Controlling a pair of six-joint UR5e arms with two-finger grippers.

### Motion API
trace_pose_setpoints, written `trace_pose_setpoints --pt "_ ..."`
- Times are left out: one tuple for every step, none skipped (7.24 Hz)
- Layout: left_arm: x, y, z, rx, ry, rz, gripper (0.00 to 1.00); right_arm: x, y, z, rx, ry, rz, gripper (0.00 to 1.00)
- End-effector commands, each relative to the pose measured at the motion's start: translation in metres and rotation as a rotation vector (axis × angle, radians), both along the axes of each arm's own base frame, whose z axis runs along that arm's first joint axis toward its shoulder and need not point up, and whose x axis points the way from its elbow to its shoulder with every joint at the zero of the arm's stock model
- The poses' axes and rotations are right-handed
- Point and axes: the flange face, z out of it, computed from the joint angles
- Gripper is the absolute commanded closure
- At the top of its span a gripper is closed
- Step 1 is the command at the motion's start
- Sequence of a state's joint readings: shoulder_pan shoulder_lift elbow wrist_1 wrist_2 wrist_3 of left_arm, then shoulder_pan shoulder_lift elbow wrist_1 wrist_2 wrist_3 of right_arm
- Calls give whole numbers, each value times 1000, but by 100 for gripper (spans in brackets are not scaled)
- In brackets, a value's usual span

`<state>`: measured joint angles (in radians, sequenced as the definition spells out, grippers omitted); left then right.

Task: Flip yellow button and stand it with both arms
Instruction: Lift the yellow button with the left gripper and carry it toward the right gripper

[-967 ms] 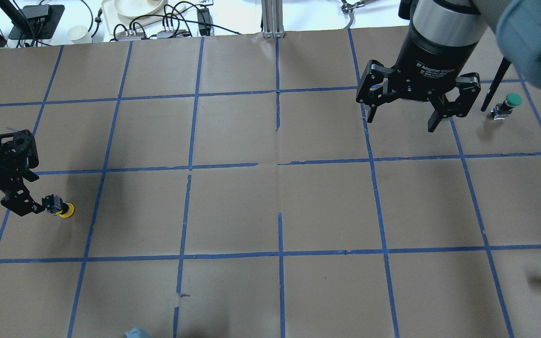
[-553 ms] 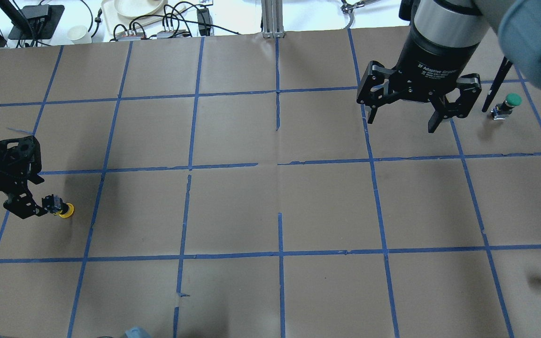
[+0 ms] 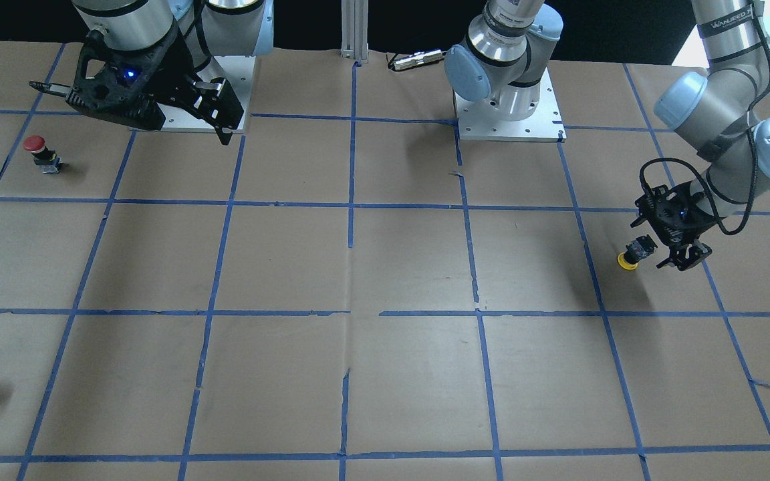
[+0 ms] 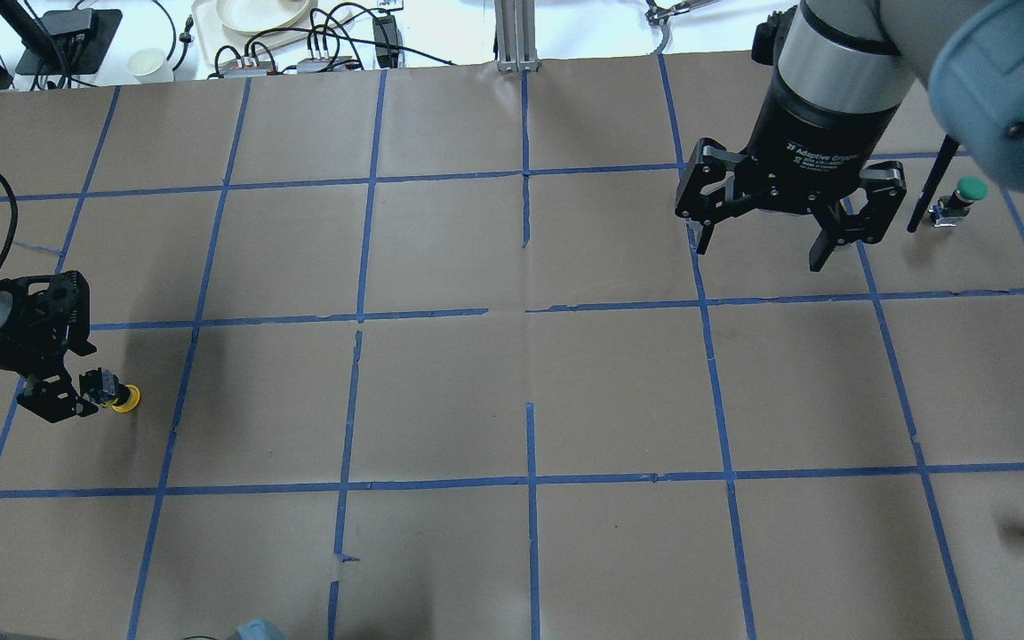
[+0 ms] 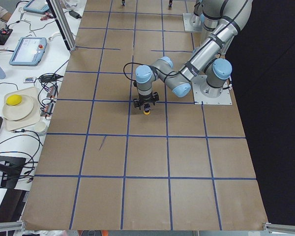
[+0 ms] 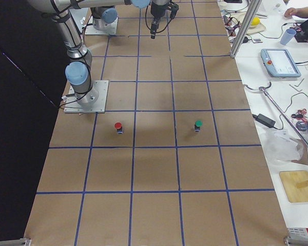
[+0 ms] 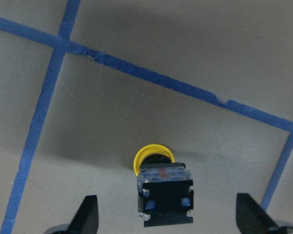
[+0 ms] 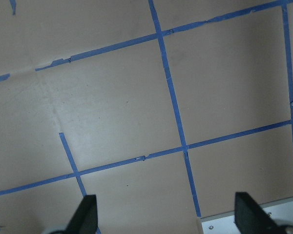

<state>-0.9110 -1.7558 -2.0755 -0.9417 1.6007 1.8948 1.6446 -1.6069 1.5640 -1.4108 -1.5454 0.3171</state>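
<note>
The small yellow-capped push-button (image 4: 112, 396) with black blocky body stands unmoved upside down near the left end of the brown papered table (image 4: 441, 400), while the black left gripper (image 4: 76, 396) has swung round to straddle it, fingers wide and clear, so a grasp looks close; the right gripper (image 4: 759, 252) hangs wide open far off.

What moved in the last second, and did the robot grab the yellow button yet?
Not yet. The left gripper came down a little; its open fingers sit either side of the yellow button without touching it. The right gripper barely drifted, open and empty. The button stayed put, standing upside down.
</note>
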Motion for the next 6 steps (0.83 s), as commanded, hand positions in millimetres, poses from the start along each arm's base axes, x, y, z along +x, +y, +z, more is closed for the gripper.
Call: trace_pose_setpoints --pt "-1 1 -3 -9 -4 -6 28 0 5 2 -4 6 -5 0" --pt "-2 1 -3 -11 -2 -6 34 -1 3 2 -10 6 -8 0" --pt "-2 1 -3 -13 1 -6 51 -1 3 2 -7 10 -7 0" --pt "-1 1 -3 -15 -2 5 70 -1 4 3 -9 10 -7 0" --pt "-1 0 2 -25 -7 10 77 -1 3 2 -7 10 -7 0" --pt "-3 0 11 -32 -6 25 82 -2 4 2 0 14 -7 0"
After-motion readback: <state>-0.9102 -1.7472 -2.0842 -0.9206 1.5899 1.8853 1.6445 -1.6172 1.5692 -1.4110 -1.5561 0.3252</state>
